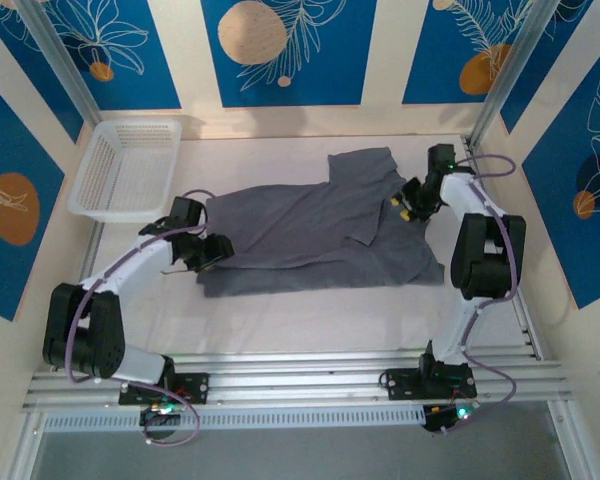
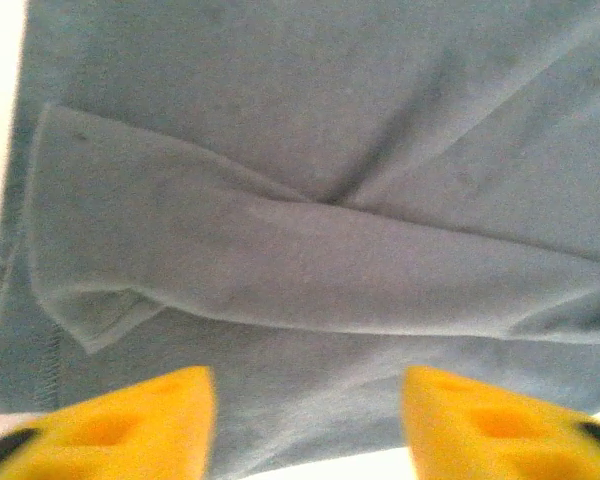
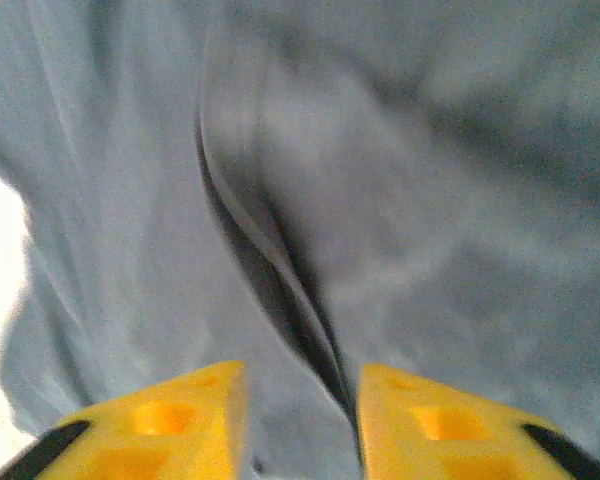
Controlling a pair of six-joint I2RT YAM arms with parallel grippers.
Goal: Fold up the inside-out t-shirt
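Observation:
The slate-grey inside-out t-shirt (image 1: pixel 320 225) lies partly folded on the white table, one flap laid over its middle and a sleeve pointing to the back. My left gripper (image 1: pixel 212 250) is at its left edge. In the left wrist view the yellow fingers (image 2: pixel 130 420) stand wide apart and open (image 2: pixel 308 385) just above the shirt (image 2: pixel 310 150), where a folded band crosses the cloth. My right gripper (image 1: pixel 408 203) sits at the shirt's right back edge. It is open (image 3: pixel 302 375) over the grey cloth (image 3: pixel 460 200), and a dark raised crease runs down to its right finger (image 3: pixel 430 420).
A white mesh basket (image 1: pixel 138 123) stands at the back left corner of the table. Bare white table (image 1: pixel 310 310) lies between the shirt and the metal rails (image 1: pixel 300 375) at the near edge. Patterned walls close in the left, back and right sides.

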